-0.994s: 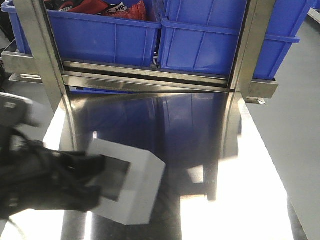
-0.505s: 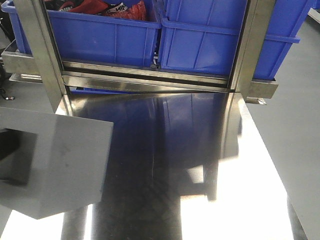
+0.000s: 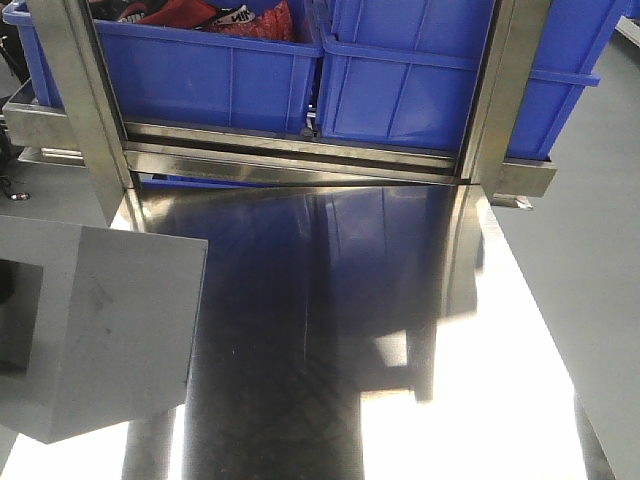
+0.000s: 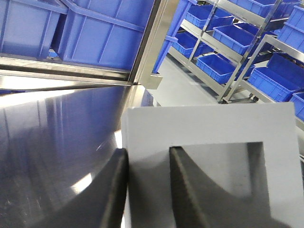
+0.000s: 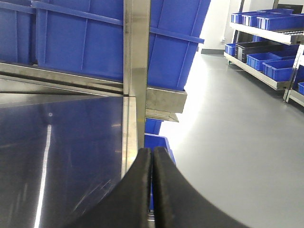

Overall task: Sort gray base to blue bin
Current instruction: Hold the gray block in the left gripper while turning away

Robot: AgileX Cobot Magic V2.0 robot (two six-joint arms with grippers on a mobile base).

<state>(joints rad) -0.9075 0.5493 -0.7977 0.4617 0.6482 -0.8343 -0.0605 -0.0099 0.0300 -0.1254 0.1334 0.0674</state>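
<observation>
The gray base (image 3: 120, 330) fills the lower left of the front view, held up close to the camera above the steel table, its square window at the left edge. In the left wrist view my left gripper (image 4: 147, 159) is shut on the gray base (image 4: 209, 123): one finger (image 4: 114, 194) presses its outer side, the other (image 4: 190, 199) sits inside the window. Two blue bins stand on the ledge behind: the left blue bin (image 3: 200, 75) holds red and black items, the right blue bin (image 3: 440, 90) shows only its wall. My right gripper (image 5: 152, 154) is shut on nothing at the table's right edge.
The shiny steel table (image 3: 380, 330) runs back to a ledge flanked by two steel uprights (image 3: 85, 110) (image 3: 495, 90). Gray floor (image 3: 600, 250) lies to the right. Racks of more blue totes (image 4: 228, 71) stand beyond, and a small blue bin (image 5: 156, 142) sits below the table edge.
The gray base has risen off the table toward the camera and drifted left, now looming much larger. The dark left gripper has slipped out of the front view.
</observation>
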